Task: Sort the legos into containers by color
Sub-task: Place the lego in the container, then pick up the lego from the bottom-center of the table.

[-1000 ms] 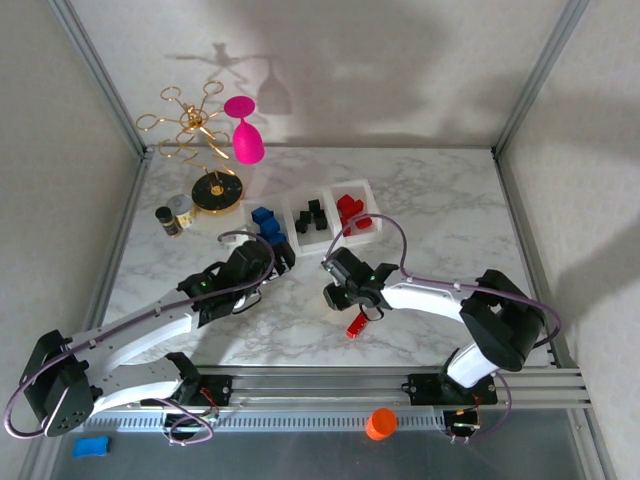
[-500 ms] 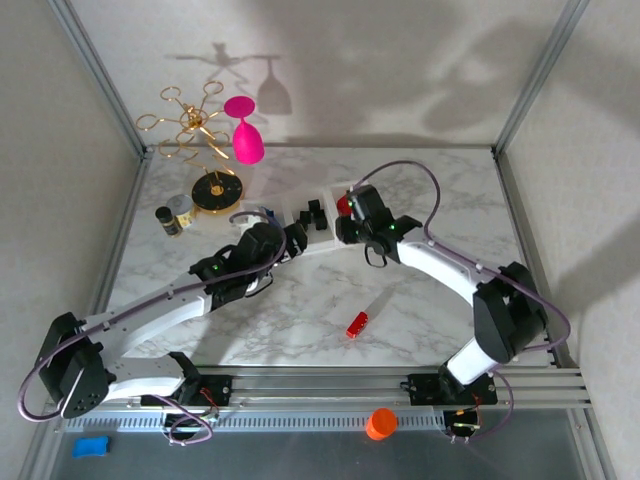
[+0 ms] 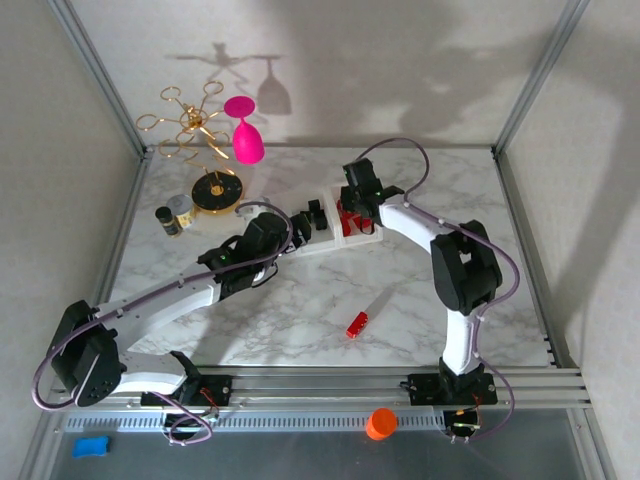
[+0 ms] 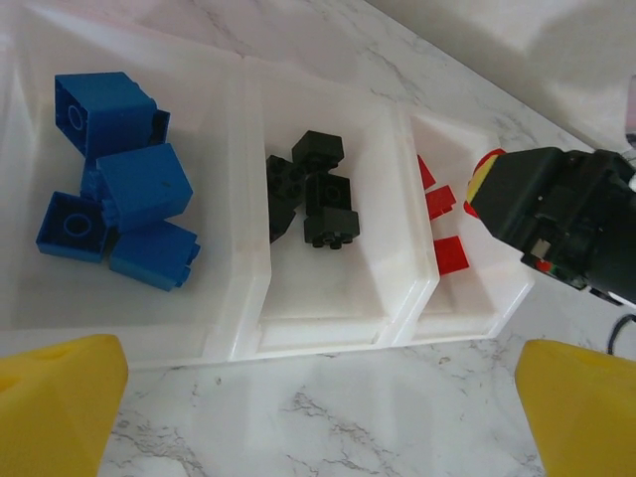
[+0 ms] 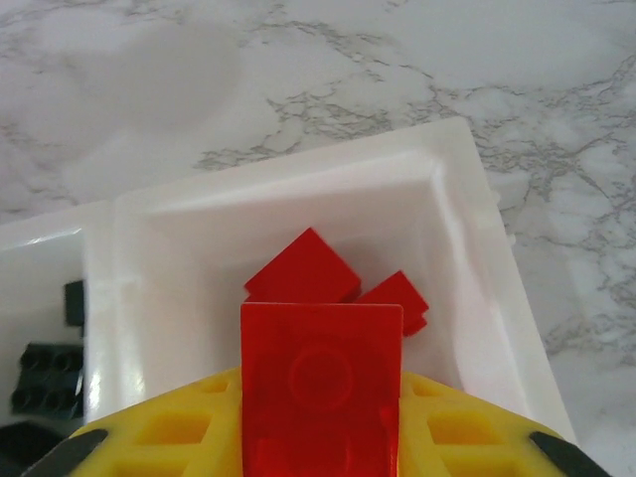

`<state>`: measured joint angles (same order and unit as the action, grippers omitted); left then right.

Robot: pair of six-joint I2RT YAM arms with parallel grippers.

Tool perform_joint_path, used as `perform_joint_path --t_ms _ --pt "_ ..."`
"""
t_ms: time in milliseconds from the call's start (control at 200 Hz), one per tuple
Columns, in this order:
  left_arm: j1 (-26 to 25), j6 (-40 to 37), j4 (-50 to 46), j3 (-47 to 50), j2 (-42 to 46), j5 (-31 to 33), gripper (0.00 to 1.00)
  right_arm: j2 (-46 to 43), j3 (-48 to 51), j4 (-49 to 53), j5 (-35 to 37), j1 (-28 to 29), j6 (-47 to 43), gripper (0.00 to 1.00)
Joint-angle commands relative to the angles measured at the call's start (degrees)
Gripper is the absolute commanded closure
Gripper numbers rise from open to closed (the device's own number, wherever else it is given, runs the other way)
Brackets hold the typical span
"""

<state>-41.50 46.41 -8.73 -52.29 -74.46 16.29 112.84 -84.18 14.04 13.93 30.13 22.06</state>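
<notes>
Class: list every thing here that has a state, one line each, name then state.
left gripper: open, empty.
right gripper: shut on held red brick, above the right compartment.
loose red brick: lying on the table, unsorted.
blue bricks: in the left compartment.
black bricks: in the middle compartment.

Lighting was bright and even over the marble table [image 3: 430, 200]. Light came from the near side, somewhat left: the gold rack [image 3: 190, 125] and pink glass [image 3: 243, 130] threw crisp shadows up the back wall [image 3: 400, 60], the arms broad soft ones. In the left wrist view the white tray [image 4: 248, 219] looked near washed out, and the yellow fingertips [image 4: 60, 402] of the left gripper [image 4: 318, 412] were blurred. In the right wrist view the red brick [image 5: 320, 388], close to the lens, was soft.
</notes>
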Motion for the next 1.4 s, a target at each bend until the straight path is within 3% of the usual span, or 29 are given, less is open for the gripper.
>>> perform_joint_path --t_ms 0,200,641,1066,1397 --pt "0.71 -1.33 0.46 -1.85 -0.60 -0.03 0.00 2.28 -3.96 0.76 1.24 -0.37 -1.18 0.62" --pt "0.72 -1.60 0.09 -1.81 0.16 -0.58 0.00 -0.98 -3.00 0.92 1.45 -0.42 -2.20 0.45" --pt "0.14 -1.80 -0.78 2.22 5.33 -4.76 0.00 -17.80 11.10 7.02 0.94 3.08 1.95 0.34" --pt "-1.96 -0.10 -2.64 10.46 11.63 -5.21 0.00 -32.27 29.30 16.50 3.08 14.71 18.77 0.24" --pt "-2.89 1.27 -4.27 12.12 12.62 -3.81 0.00 -35.93 39.34 18.33 1.06 25.15 35.38 0.16"
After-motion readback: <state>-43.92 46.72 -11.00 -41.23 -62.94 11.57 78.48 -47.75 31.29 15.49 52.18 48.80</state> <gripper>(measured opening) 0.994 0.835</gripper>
